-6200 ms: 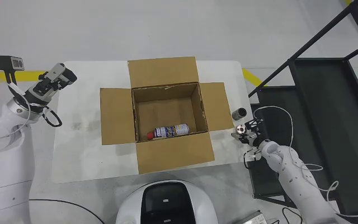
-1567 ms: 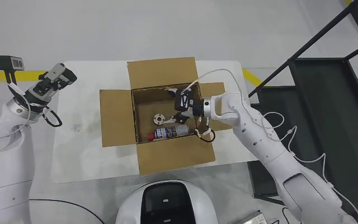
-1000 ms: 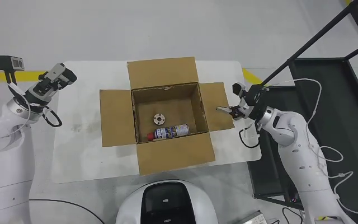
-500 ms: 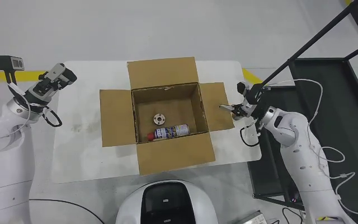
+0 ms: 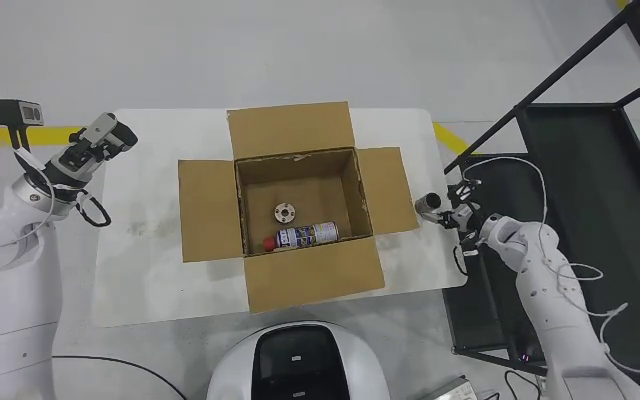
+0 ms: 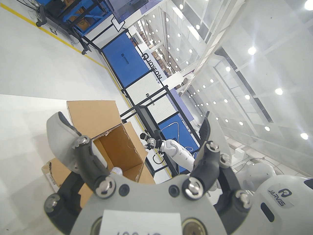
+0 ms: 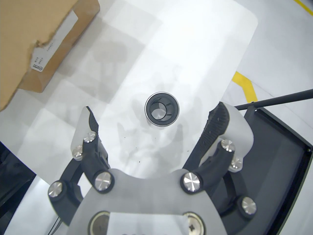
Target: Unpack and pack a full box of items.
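- The right tool (image 7: 154, 110) hangs wide open above the bench (image 7: 195, 37), gripping nothing
- A short dark sleeve (image 7: 162, 112) stands on end just ahead of its fingertips (image 7: 216, 119), centred between them and apart from both
- It looks rigid, hollow and fairly light; the smooth wall may slip, so I'd pinch across the outer wall, a pad either side
- The box (image 5: 291, 129) lies off to that tool's side, a spray can (image 5: 305, 235) and a flange (image 5: 285, 212) inside
- The left tool (image 6: 134, 121), open and empty, is well apart from the box
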Available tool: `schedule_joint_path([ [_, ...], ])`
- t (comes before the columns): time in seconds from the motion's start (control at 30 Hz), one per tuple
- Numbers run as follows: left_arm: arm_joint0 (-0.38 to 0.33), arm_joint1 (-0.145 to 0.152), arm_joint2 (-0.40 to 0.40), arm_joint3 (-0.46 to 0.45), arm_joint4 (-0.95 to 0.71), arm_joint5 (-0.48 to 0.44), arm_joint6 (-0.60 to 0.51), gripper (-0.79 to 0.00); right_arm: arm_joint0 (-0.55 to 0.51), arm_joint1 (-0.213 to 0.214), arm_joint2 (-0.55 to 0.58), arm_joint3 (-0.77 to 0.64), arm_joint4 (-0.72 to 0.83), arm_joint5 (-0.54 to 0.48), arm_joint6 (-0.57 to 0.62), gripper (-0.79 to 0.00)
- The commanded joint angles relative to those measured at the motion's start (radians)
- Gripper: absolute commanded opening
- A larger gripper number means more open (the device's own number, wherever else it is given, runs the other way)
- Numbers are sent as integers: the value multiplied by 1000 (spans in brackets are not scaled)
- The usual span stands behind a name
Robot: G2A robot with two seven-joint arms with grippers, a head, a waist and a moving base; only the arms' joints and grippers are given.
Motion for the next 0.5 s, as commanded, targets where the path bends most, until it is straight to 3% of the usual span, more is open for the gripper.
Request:
schedule_joint_path([
  [0.0, 0, 0, 0, 0, 0, 0, 0, 0, 35, -7, -34, 49, -8, 13, -12, 0],
  [0.2, 0, 0, 0, 0, 0, 0, 0, 0, 134, -29, -108, 183, -15, 67, -46, 0],
  [0.47, 0, 0, 0, 0, 0, 0, 0, 0, 226, -49, -172, 331, -7, 52, -60, -18],
])
